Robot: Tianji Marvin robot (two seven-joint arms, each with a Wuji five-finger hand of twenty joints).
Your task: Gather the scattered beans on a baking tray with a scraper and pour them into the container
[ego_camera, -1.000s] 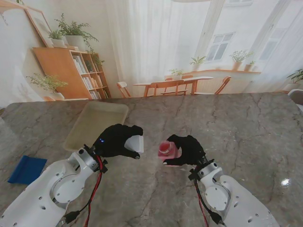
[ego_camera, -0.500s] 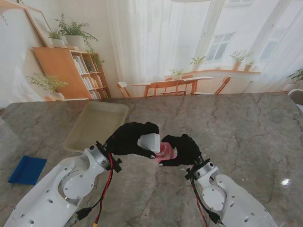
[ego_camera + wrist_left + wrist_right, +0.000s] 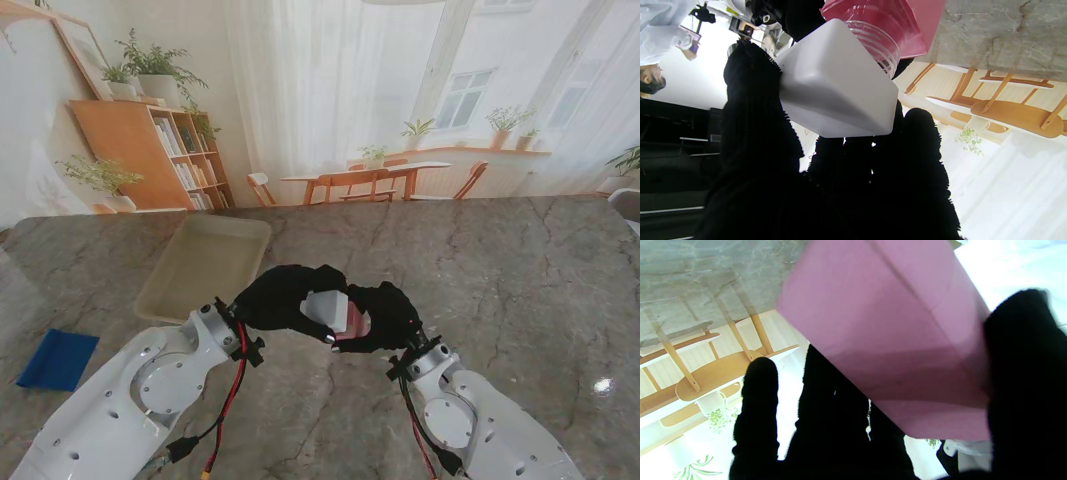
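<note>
My left hand (image 3: pixel 285 298) is closed around a white container (image 3: pixel 327 309), fingers curled over its top and thumb under it, holding it off the table (image 3: pixel 520 270) near the middle. In the left wrist view the container (image 3: pixel 836 90) sits between my black-gloved fingers (image 3: pixel 753 110) and its far end touches the ribbed rim of the pink cup (image 3: pixel 880 30).

My right hand (image 3: pixel 388 315) grips that pink cup (image 3: pixel 350 326), tipped toward the left so its mouth meets the white container. In the right wrist view the cup (image 3: pixel 893 333) fills the frame, pressed between my thumb (image 3: pixel 1023 380) and the other fingers (image 3: pixel 826 400).

Both hands meet just in front of me, wrists bent inward, forearms rising from the near corners.

The baking tray (image 3: pixel 205 262) lies on the table just beyond my left hand, close to it. The blue scraper (image 3: pixel 57 359) lies flat near the left edge, beside my left forearm, untouched. I cannot make out any beans.
</note>
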